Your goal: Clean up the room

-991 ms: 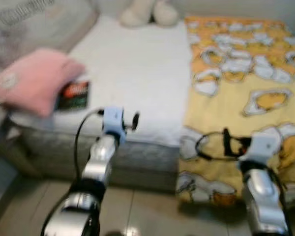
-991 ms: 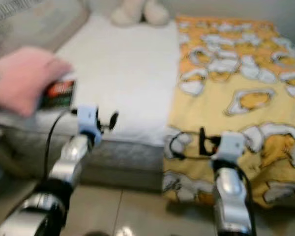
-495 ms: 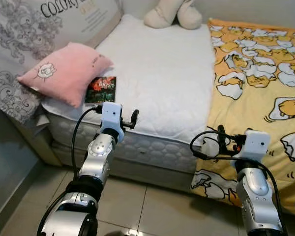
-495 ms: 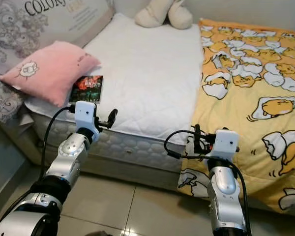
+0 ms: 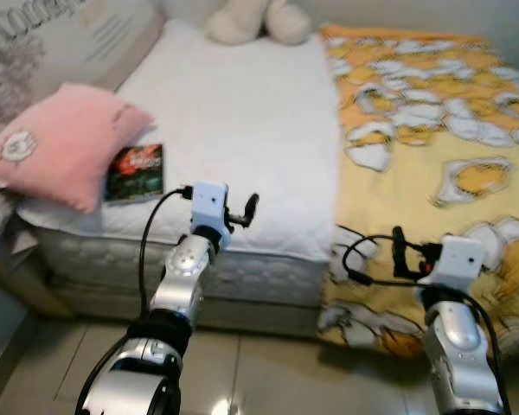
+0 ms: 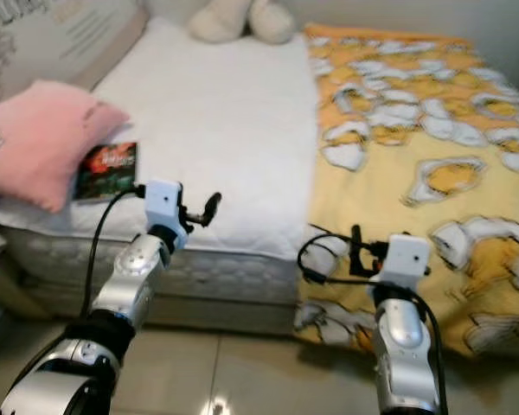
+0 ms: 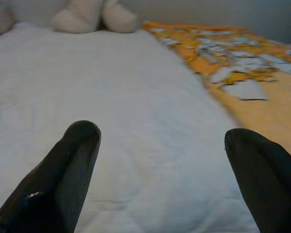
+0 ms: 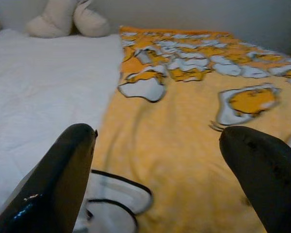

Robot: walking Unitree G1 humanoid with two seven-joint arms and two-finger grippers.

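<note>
Both grippers spread wide, holding nothing: left gripper (image 7: 155,160), right gripper (image 8: 157,160). Book (image 5: 135,172) lies on mattress (image 5: 233,121), well off left jaws' side by pink pillow (image 5: 56,143). Swing left arm over, approach flat w/ jaws straddling book edge.

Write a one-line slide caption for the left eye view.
Both open grippers, left and right, raised at the bed's edge, near a book beside a pink pillow.

Book (image 5: 135,173) on mattress (image 5: 242,112), beside pillow (image 5: 56,143) at left; blanket (image 5: 432,147) right; plush toy (image 5: 246,19) behind.
</note>
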